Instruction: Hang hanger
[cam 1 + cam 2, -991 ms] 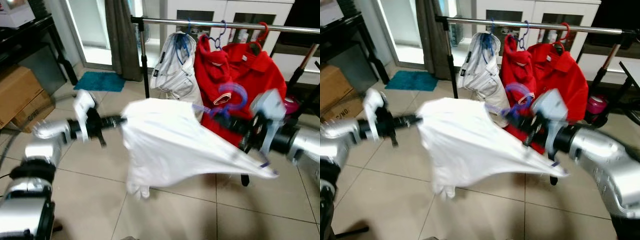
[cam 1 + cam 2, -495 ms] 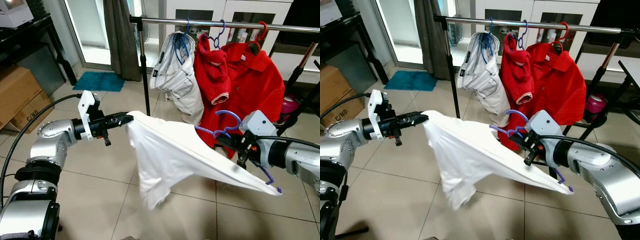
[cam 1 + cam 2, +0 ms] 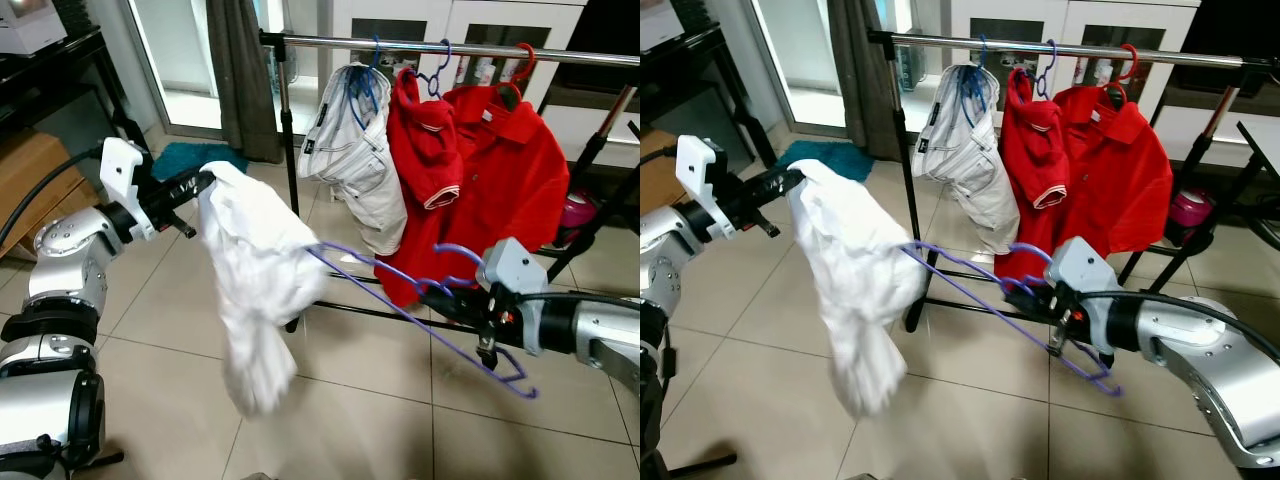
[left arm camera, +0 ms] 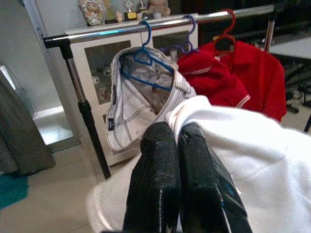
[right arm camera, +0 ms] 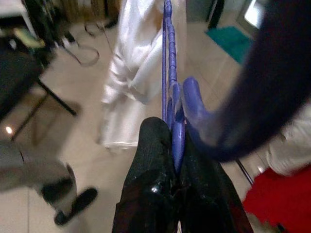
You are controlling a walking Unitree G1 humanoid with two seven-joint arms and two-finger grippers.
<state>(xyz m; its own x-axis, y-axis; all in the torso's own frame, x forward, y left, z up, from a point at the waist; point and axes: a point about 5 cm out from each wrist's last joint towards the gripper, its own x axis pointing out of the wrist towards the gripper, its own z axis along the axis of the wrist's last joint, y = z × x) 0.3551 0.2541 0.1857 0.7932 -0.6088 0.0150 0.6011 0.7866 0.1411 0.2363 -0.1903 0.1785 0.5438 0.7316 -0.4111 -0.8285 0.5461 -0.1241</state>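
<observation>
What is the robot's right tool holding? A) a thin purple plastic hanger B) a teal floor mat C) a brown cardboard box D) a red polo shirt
A: the right tool is pinched shut on the thin purple plastic hanger, whose far end reaches into the white shirt held by the left tool.

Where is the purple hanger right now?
Right of centre in the left eye view: the purple hanger is clamped in the right end effector, below the red shirts.
</observation>
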